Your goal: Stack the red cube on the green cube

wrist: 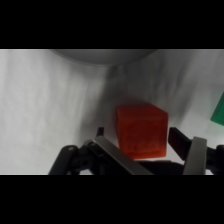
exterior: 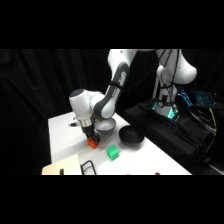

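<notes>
The small solid red cube (wrist: 142,131) sits on the white table (exterior: 62,132) between the gripper's (wrist: 146,144) spread fingers, unclamped. The small bright green cube (exterior: 113,153) lies near, to its right. An off-centre squeeze might twist or nudge it away

- Legible text, labels, brands, numbers, signs: none in either view.
- Red cube (wrist: 141,131): faces plain, no marking readable.
- Green cube (exterior: 112,153): faces plain, no marking readable.
- Arm housing, upper centre of the side view: white, no readable lettering.
- Equipment at the right of the side view: a teal glow shows, no characters can be made out.
</notes>
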